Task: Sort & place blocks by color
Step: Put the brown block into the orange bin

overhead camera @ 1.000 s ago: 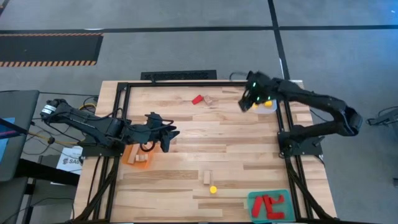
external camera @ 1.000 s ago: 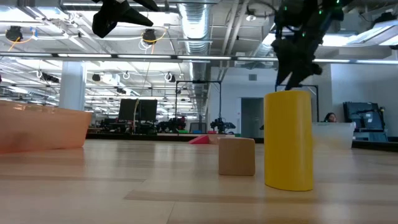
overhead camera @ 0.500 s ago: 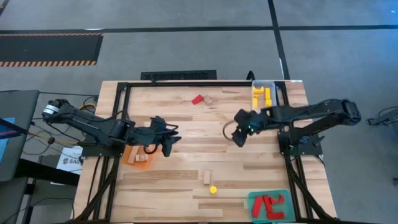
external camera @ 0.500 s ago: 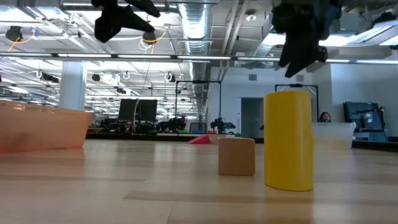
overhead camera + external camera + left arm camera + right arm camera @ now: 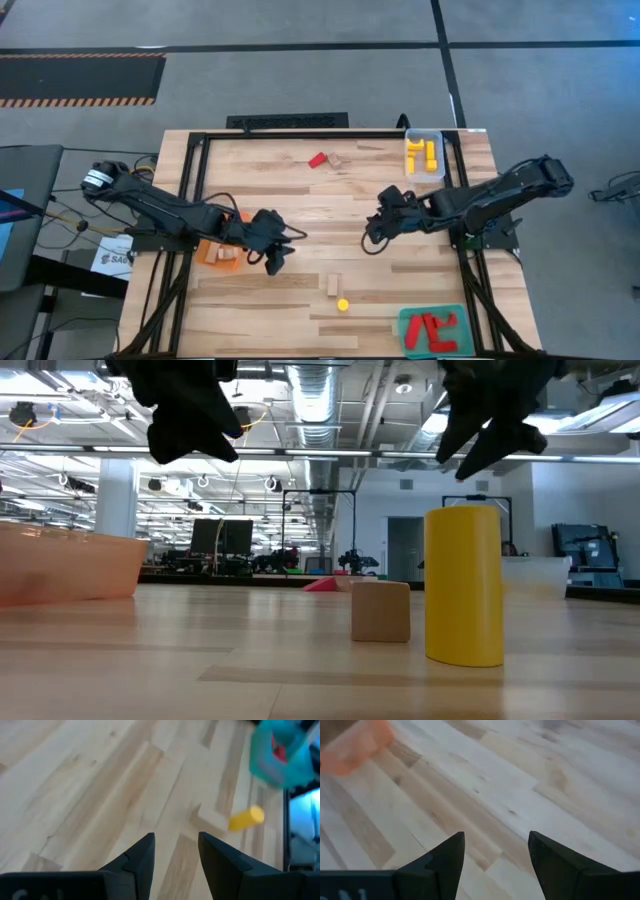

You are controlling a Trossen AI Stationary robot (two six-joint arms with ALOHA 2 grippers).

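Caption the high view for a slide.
Both end effectors, left and right, hover empty over mid-table; a wood block and yellow cylinder await sorting.

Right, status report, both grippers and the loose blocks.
Left gripper open, empty, over mid-table. Right gripper open, empty, opposite. Wood block and yellow cylinder loose on table; red block at far edge. Nothing blocking.

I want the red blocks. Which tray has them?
The green tray at the table's near right corner holds the red blocks. The clear tray holds yellow ones, the orange tray wooden ones.
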